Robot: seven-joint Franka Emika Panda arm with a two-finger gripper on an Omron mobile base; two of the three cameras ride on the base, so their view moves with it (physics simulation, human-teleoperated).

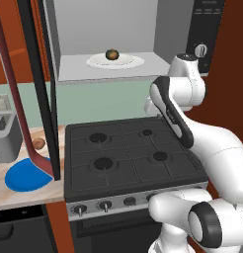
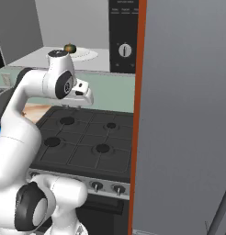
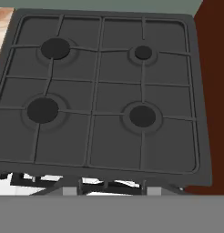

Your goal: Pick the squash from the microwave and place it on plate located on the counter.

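Note:
The squash [image 1: 112, 54] [image 2: 69, 47], a small dark green-brown ball, sits on the white turntable disc [image 1: 128, 61] inside the open microwave [image 1: 94, 20]. The blue plate [image 1: 22, 179] lies on the tan counter [image 1: 20, 196] left of the stove, partly behind the door's lower corner. My gripper [image 2: 73, 106] points down over the front of the stovetop [image 3: 100, 91], below and in front of the microwave. Its fingers look apart and hold nothing.
The microwave's dark-framed door [image 1: 42, 84] stands swung open to the left and reaches down over the counter. A small brown egg-shaped object [image 1: 39, 144] and a toaster [image 1: 5, 131] are on the counter. A tall grey cabinet [image 2: 188, 114] walls off the right.

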